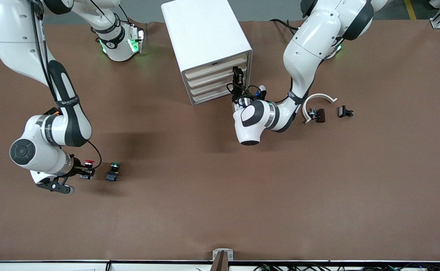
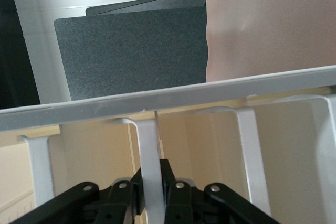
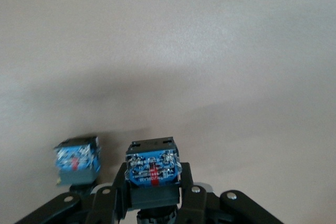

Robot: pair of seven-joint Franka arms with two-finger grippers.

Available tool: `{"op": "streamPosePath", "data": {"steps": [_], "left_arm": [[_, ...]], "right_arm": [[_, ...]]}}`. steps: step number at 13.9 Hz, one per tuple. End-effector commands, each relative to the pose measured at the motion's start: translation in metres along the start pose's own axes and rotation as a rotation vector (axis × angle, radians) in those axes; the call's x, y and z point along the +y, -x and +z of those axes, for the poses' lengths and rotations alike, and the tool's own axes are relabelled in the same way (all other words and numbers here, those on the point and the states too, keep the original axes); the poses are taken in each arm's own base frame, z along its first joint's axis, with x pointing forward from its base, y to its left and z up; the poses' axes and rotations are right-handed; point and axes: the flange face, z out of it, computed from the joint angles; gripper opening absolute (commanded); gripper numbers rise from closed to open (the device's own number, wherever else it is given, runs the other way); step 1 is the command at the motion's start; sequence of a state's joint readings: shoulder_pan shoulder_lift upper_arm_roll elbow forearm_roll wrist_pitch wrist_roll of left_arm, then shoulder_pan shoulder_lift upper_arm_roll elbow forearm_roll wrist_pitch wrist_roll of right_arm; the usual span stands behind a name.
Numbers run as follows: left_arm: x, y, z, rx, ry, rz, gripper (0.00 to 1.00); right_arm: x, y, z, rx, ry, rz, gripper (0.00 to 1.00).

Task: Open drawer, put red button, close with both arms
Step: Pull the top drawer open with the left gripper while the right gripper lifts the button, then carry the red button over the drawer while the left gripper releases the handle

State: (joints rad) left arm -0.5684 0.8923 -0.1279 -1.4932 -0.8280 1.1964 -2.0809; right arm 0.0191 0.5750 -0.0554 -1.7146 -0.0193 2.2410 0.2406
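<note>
gripping the red button (image 1: 89, 163) low in the frame's lower part near the right arm's end of the surface (image 1: 220, 210), the right gripper (image 1: 85, 172) has its fingers pinched on the switch's grey-blue body; in the right wrist view the button (image 3: 153, 169) sits squarely between the two black fingers (image 3: 116, 195). whether the button is lifted or resting on the surface is hard to say. just beside it, toward the middle of the surface, stands the green-capped twin (image 1: 113, 171), apart from the gripper.

near the top centre of the frame sits the white cabinet (image 1: 205, 37), its four cream drawer fronts facing the camera at a slant. the left gripper (image 1: 238, 79) is at the edge of those fronts nearest the left arm's end, up by the top drawer (image 1: 220, 64), which looks pushed in. the left wrist view shows its fingers (image 2: 137, 195) clamped together on a thin white upright tab (image 2: 149, 171) under the cabinet's white rim, with cream panel around it.

at mid-height toward the left arm's end lie a curved white piece (image 1: 318, 99), a small dark part (image 1: 317, 114) within its arc, and a black clip (image 1: 345, 111) nearby.
</note>
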Motion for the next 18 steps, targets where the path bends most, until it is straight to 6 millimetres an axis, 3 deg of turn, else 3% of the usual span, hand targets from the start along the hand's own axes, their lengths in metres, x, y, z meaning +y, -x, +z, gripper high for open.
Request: {"op": "streamPosePath", "data": {"steps": [1,2,3,6,10,18], "left_arm": [[-0.004,-0.003,-0.010,-0.026,-0.003,0.031,0.02],[-0.003,-0.007,-0.016,-0.039,0.000,0.031,0.03],[-0.003,-0.041,-0.060,-0.131,0.016,0.027,0.07],[-0.003,-0.058,-0.079,-0.171,0.024,0.023,0.07],[-0.004,-0.071,-0.095,-0.204,0.037,0.019,0.08],[-0.004,-0.076,-0.103,-0.218,0.046,0.023,0.14]], "right_arm": [[-0.020,0.020,-0.048,-0.036,-0.004,0.065,0.00],[-0.028,0.027,-0.065,-0.044,0.000,0.101,0.00],[-0.145,0.100,-0.131,-0.099,-0.018,0.333,0.00],[-0.210,0.141,-0.138,-0.092,-0.001,0.435,0.00],[-0.252,0.172,-0.136,-0.085,0.007,0.484,0.00],[-0.332,0.243,-0.152,-0.071,-0.004,0.604,0.00]]}}
